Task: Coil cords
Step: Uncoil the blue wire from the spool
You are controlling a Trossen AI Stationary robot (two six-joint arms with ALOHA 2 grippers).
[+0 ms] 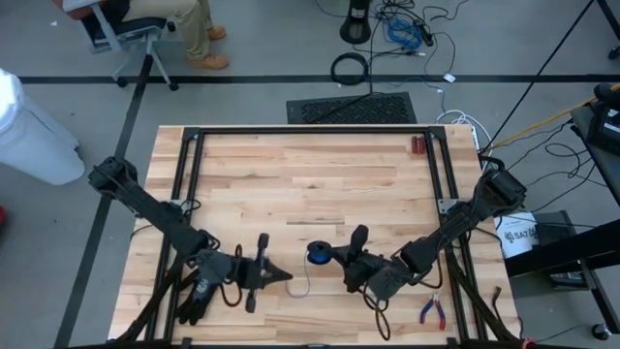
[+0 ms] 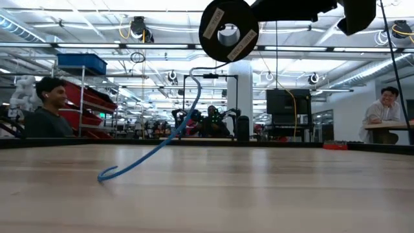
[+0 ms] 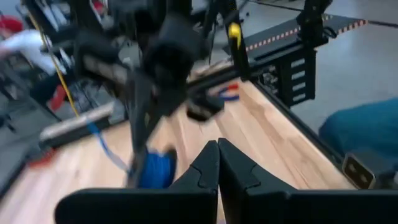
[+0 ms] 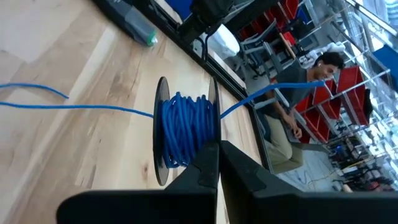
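Above the middle of the bench, between both arms, a black spool [image 1: 318,253] carries the blue cord [image 4: 185,129], wound in several turns. A free tail [image 2: 145,157] trails off the spool to the bench [image 1: 291,174].

Right claw [image 4: 217,163]: fingers clenched together, tips pinching the spool's flange. Left claw [image 3: 217,163]: clenched, empty, pointing at the spool from nearby.

Handling (est.): cord is thin, light, very flexible; it kinks and springs off the winding if slack. Take hold of the tail close to the spool; steady the spool by a flange, not by the winding.

View diffs: low view shows the spool lifted clear of the bench w/ the tail drooping to the surface; high view does not. Right wrist view alone resolves individual turns. High and left wrist views show red-and-blue-handled pliers [image 1: 432,310] by the right arm.
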